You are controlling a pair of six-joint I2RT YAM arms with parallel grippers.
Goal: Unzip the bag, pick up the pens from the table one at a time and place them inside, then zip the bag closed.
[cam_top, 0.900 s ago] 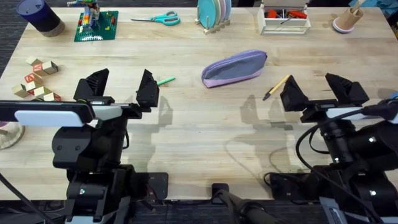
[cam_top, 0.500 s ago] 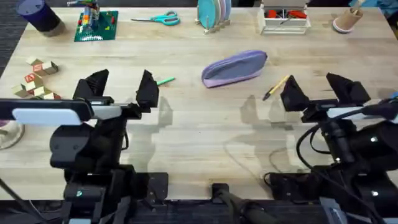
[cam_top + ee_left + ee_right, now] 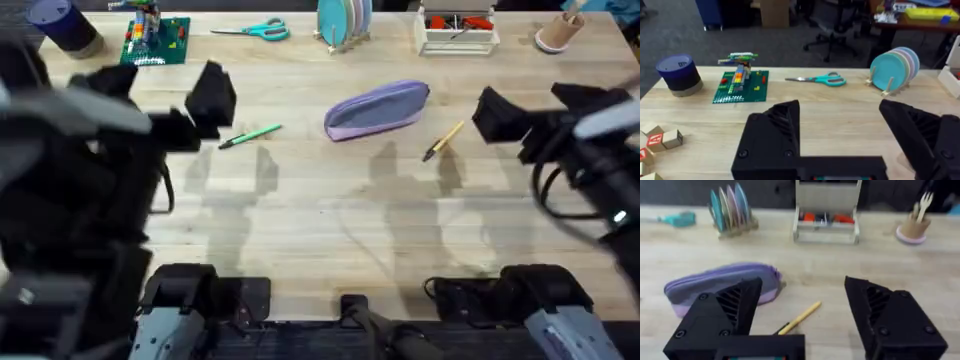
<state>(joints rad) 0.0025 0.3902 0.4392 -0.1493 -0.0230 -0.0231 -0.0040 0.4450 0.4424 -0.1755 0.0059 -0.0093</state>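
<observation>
The counter point(image 3: 330, 210) of pale planks carries everything, and on it nothing of the task looks begun: the bag point(image 3: 377, 108) lies shut, both pens outside it. So the step in hand, as I judge it, is the unzipping, and doing it well probably needs both arms: one to pin the soft fabric, the other to take the zipper pull and draw it along the bag's length. Pulling with the bag unpinned would likely just drag it across the wood.

The bag sits between the two tools, ahead of both. Its long axis runs roughly across the counter, tilted so that the end toward the right tool lies slightly farther from the bases. In the right wrist view the bag point(image 3: 722, 286) is ahead of that tool's fingers. I cannot make out the zipper pull, so which end to start from is not clear.

The left tool point(image 3: 170, 95) is spread wide and holds nothing. The right tool point(image 3: 540, 108) is likewise wide open and empty.

The green pen point(image 3: 250, 134) lies just beside the left tool, on its bag side, long axis nearly parallel to the bag's, its darker tip toward the left tool. The yellow pen point(image 3: 443, 141) lies between the bag and the right tool, slanted, dark tip pointing toward the bases; the right wrist view shows the same pen point(image 3: 800, 317) between that tool's open fingers, farther off.
</observation>
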